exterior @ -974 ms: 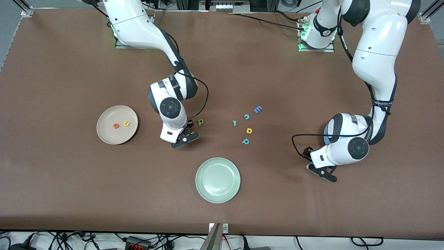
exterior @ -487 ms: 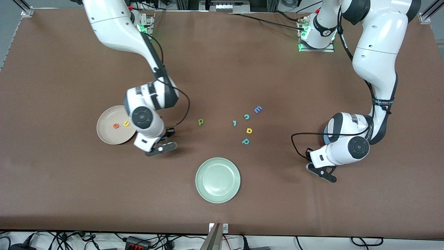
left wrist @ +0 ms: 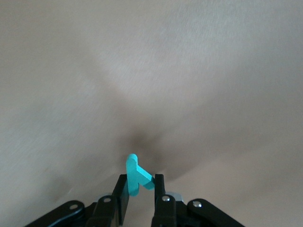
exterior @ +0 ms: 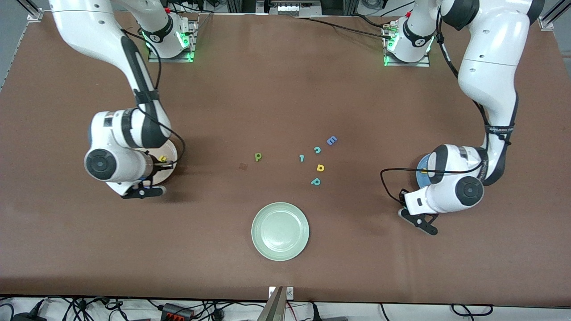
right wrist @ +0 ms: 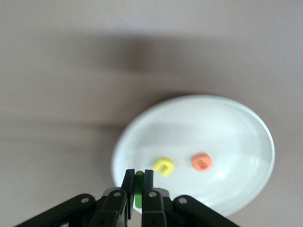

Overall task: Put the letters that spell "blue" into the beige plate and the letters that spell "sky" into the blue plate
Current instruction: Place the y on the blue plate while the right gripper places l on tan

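Between the right gripper (right wrist: 137,189) fingers, a thin green letter (right wrist: 138,188) is pinched over the beige plate (right wrist: 246,142) rim for dropping beside 2 letters there, while the left gripper (left wrist: 140,191) pinches a teal letter (left wrist: 136,176) by the blue plate (exterior: 421,173).

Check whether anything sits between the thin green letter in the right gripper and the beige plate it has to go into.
Nothing visible blocks it. The right gripper is shut on the thin green "l" at the rim of the beige plate. Only the yellow "u" and orange "e" lie inside, with bare plate around them.
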`<action>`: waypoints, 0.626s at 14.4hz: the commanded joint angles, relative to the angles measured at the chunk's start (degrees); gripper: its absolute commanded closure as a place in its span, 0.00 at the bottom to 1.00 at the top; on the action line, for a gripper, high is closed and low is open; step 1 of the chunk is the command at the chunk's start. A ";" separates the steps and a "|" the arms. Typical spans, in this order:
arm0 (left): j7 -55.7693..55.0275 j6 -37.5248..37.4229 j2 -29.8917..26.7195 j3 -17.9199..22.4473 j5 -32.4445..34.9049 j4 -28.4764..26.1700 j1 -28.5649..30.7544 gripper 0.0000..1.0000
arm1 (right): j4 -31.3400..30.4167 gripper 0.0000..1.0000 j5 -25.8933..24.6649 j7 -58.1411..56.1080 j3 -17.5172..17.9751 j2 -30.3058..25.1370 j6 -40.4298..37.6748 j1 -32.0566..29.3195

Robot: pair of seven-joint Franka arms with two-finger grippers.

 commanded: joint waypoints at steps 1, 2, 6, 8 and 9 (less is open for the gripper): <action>2.33 -7.74 -4.30 0.99 0.26 -0.54 0.61 0.75 | -6.57 0.93 0.14 -0.22 0.95 -2.19 1.12 -2.03; 1.89 -10.72 -5.18 1.60 0.78 -0.63 0.53 0.75 | -7.37 0.93 0.14 -0.22 0.95 -2.02 1.74 -2.21; 1.80 -20.07 -8.34 4.51 0.88 -3.60 2.44 0.74 | -9.04 0.62 0.23 -0.13 0.95 -1.84 2.27 -3.26; 1.80 -19.81 -9.14 4.51 0.88 -5.37 3.78 0.74 | -8.52 0.00 0.32 0.66 0.95 -2.01 2.01 -4.06; 1.54 -19.37 -8.71 4.51 0.88 -6.34 3.78 0.74 | -8.00 0.00 0.58 1.01 1.03 -2.36 1.92 -3.80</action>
